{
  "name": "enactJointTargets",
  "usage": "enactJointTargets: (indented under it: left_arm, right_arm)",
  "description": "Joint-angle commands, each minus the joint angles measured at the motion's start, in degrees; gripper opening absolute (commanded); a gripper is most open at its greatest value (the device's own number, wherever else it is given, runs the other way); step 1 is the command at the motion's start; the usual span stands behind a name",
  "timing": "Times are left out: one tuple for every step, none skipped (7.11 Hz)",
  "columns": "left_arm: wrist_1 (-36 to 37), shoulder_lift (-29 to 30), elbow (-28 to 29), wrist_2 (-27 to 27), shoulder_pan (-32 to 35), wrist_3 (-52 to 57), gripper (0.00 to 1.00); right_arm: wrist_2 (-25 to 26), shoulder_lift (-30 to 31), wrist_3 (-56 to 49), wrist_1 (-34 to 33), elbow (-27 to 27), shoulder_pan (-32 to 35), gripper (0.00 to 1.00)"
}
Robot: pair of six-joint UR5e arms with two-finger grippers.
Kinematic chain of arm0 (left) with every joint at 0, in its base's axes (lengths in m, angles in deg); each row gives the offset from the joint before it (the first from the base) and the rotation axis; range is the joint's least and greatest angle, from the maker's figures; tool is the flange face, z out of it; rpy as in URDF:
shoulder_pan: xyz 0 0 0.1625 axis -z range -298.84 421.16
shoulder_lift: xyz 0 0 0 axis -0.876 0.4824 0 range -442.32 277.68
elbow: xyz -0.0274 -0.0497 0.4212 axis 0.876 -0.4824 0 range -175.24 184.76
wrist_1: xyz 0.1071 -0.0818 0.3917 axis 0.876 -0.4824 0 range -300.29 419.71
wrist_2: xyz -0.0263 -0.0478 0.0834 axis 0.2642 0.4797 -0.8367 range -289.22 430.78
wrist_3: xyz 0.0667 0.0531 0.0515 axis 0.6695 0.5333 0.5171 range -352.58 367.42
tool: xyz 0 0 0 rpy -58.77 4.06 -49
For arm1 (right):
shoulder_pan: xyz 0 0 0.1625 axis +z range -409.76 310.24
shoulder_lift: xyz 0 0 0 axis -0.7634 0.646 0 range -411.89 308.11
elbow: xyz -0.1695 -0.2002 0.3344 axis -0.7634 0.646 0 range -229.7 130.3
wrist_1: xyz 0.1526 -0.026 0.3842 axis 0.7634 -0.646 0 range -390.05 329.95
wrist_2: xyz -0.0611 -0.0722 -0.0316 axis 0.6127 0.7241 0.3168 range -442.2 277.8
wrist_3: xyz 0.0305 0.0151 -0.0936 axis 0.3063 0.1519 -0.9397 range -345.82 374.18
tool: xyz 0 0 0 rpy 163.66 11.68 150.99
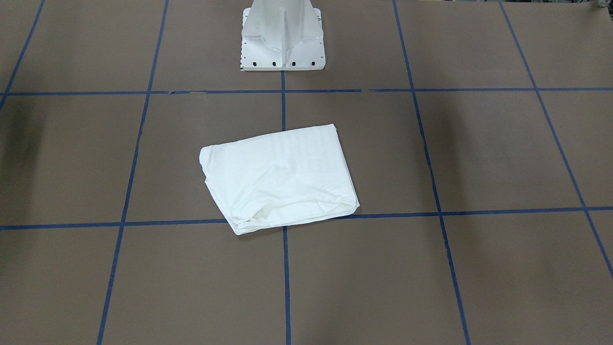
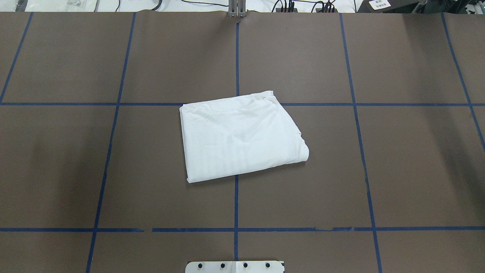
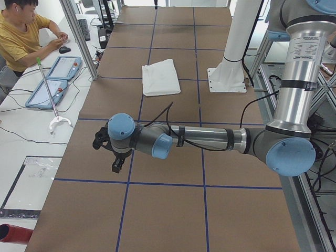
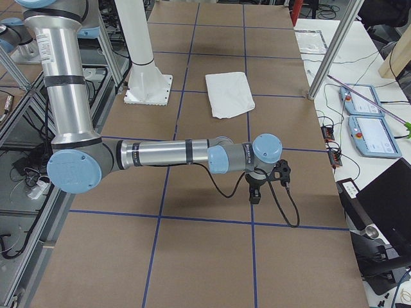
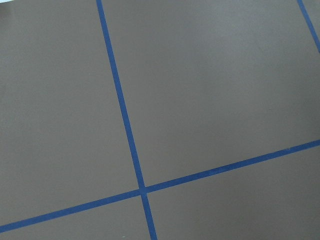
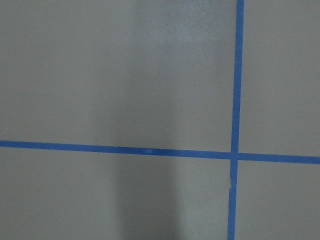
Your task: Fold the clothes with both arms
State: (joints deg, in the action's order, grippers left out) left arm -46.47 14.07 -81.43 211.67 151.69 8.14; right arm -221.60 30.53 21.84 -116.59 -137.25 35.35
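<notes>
Even indoor light, soft shadows on table (image 1: 479,143), T-shirt (image 1: 280,179) slightly overexposed

Bare surface (image 1: 503,158) lies all round the folded shirt (image 1: 280,179) at mid-frame. The white pedestal (image 1: 282,38), top centre, stands well apart.

There is one folded white cotton T-shirt (image 2: 242,136) and one brown table (image 2: 398,170) gridded with blue tape. Two robot arms of silver metal tube with light-blue joint caps are counted, the left arm (image 3: 210,139) and the right arm (image 4: 160,154). Each carries one black gripper, the left gripper (image 3: 116,166) and the right gripper (image 4: 254,196), making two. There is one white mounting pedestal (image 1: 282,43), one person in a yellow shirt (image 3: 21,39), and two flat blue-edged control tablets (image 3: 64,67) (image 3: 46,93).
</notes>
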Motion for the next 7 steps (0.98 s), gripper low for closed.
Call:
enactJointTargets:
  left_arm:
    - [0.0,0.0,-0.1,0.0,0.0,0.0,0.99]
    - [0.0,0.1,-0.2,0.0,0.0,0.0,0.99]
    - [0.0,0.1,-0.2,0.0,0.0,0.1,0.99]
    - [0.0,0.2,-0.5,0.0,0.0,0.0,0.99]
    - [-0.1,0.3,-0.4,0.0,0.0,0.0,0.99]
    - [-0.1,0.2,-0.9,0.0,0.1,0.0,0.99]
    - [-0.1,-0.2,-1.4,0.0,0.1,0.0,0.99]
  right_arm:
    - [0.0,0.0,-0.3,2.1,-0.3,0.0,1.0]
    - [-0.1,0.0,-0.3,2.8,-0.2,0.1,1.0]
    - [-0.1,0.0,-0.3,2.8,-0.1,0.0,1.0]
    - [-0.1,0.0,-0.3,2.8,-0.2,0.0,1.0]
    - [-0.1,0.1,-0.3,2.8,-0.2,0.0,1.0]
    - [0.0,0.2,-0.3,3.2,0.5,0.1,1.0]
    - [-0.1,0.2,-0.3,3.2,-0.2,0.1,1.0]
